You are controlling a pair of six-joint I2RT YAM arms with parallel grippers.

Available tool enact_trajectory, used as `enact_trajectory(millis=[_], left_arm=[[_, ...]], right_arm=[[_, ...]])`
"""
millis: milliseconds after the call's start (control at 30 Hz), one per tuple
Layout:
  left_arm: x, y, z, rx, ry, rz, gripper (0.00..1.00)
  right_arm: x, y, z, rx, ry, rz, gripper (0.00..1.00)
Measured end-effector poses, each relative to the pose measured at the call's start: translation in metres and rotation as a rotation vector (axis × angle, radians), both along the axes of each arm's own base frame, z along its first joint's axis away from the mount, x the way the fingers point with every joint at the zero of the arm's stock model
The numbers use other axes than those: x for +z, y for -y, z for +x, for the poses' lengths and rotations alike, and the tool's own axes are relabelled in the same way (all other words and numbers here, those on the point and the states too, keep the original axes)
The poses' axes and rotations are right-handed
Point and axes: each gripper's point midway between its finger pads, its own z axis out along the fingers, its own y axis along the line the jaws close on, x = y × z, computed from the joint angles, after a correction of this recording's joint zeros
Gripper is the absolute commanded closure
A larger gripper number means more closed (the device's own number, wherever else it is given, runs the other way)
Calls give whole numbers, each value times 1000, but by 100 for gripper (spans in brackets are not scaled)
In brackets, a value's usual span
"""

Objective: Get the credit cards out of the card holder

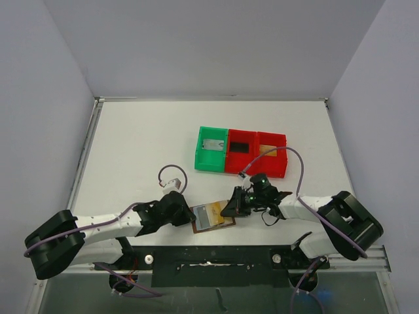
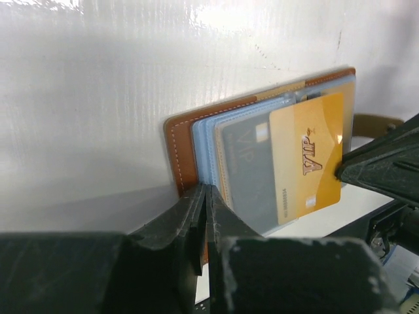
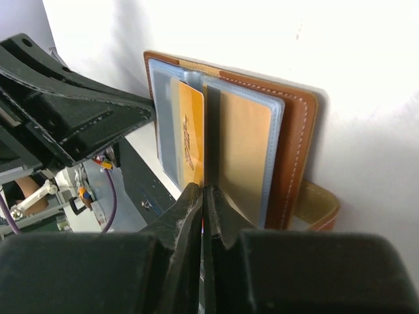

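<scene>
Sleeves [image 2: 236, 131] of clear plastic inside the card holder [image 1: 211, 216] blur what they cover. A dark card [image 2: 252, 170] marked VIP shows through one of them, and in the right wrist view I cannot tell whether the tan panel behind the next sleeve is a card or lining. The holder lies open on the table [image 1: 144, 144] close to the near edge, between the two arms. From above it is too small to read.

The golden-orange card [image 2: 308, 157] stands partly out of its sleeve. The right gripper [image 1: 234, 206] has its jaws pressed almost together on that card's edge, and the fingers hide the contact itself. The left gripper [image 1: 188, 212] is pinched tight on the opposite edge of the holder, where the brown leather meets the blue lining. Its own fingers cover the lower part of that edge. The little brown tab [image 3: 322, 208] sticks out past the leather and is cut off behind the right fingers.

Farther back on the table, well apart from the holder, a green tray [image 1: 209, 165] holds a pale grey card [image 1: 211, 145]. The red tray [image 1: 252, 169] touching it holds a black card [image 1: 241, 147] in its nearer compartment. A cable [image 1: 294, 160] from the right arm loops across the far red compartment, where a tan patch is too small to name.
</scene>
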Motion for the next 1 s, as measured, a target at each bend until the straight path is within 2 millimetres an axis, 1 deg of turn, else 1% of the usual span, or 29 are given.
enact_trajectory(millis=[67, 267, 367, 467, 567, 667, 733, 833, 967, 1000], left_arm=[[1, -3, 2, -3, 2, 16, 86], [9, -15, 12, 8, 11, 78, 61], [14, -21, 15, 15, 10, 109, 56], [26, -16, 17, -2, 26, 90, 54], [39, -4, 19, -33, 40, 51, 55], [48, 16, 18, -94, 38, -16, 62], [48, 30, 15, -144, 25, -59, 69], [39, 47, 6, -208, -10, -89, 78], [13, 52, -6, -253, -85, -52, 86], [10, 54, -8, -259, -98, -53, 87]], right_arm=[[-2, 3, -3, -9, -5, -5, 100], [-14, 15, -15, -90, -52, 0, 100], [-19, 18, -18, -142, -79, 9, 100], [-16, 15, -16, -170, -78, 20, 100], [-13, 13, -11, -193, -69, 31, 100], [-12, 12, -9, -214, -69, 32, 100], [-11, 12, -8, -221, -65, 36, 100], [-10, 12, -7, -227, -63, 42, 100], [-7, 9, -7, -223, -58, 56, 100], [-6, 8, -7, -220, -55, 59, 99]])
